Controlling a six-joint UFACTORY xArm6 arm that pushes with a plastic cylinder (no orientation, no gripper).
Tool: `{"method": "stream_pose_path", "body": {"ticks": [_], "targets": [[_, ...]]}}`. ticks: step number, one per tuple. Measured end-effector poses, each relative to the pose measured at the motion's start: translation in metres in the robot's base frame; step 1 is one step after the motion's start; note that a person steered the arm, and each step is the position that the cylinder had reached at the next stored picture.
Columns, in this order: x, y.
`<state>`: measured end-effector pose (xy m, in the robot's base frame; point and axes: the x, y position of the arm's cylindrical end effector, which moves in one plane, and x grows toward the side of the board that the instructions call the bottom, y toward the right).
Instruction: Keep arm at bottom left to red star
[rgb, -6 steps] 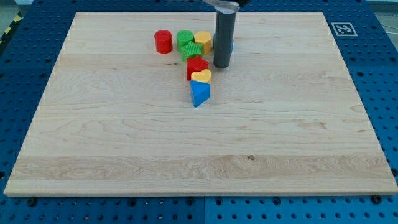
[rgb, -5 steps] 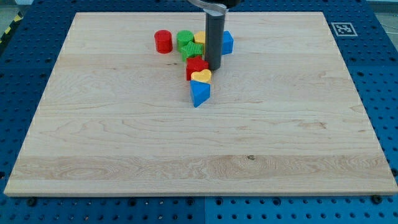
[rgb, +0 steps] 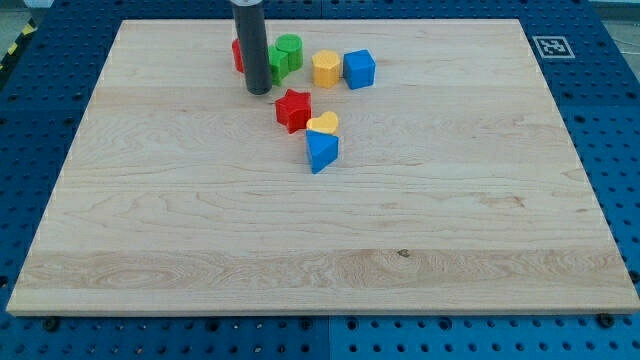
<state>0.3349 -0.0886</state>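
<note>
My tip (rgb: 259, 92), holding nothing, stands up-left of the flat-lying red star (rgb: 293, 110), seemingly apart.

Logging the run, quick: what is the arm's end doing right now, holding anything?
No gripper: my tip holds nothing. It rests on the board, up and to the view's left of the red star, apart from it, not at its bottom left.

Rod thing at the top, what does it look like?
My rod is a plain, smooth, round stick, dark grey all the way down to my tip, which ends flat. I see no cables, stickers or markings on it.
</note>
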Motion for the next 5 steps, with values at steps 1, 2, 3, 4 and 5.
{"method": "stream_pose_path", "body": {"ticks": [1, 2, 3, 4, 5], "targets": [[0.007, -0.008], [0.018, -0.012], [0.053, -0.012], [0.093, -0.009], [0.104, -0.007]]}}
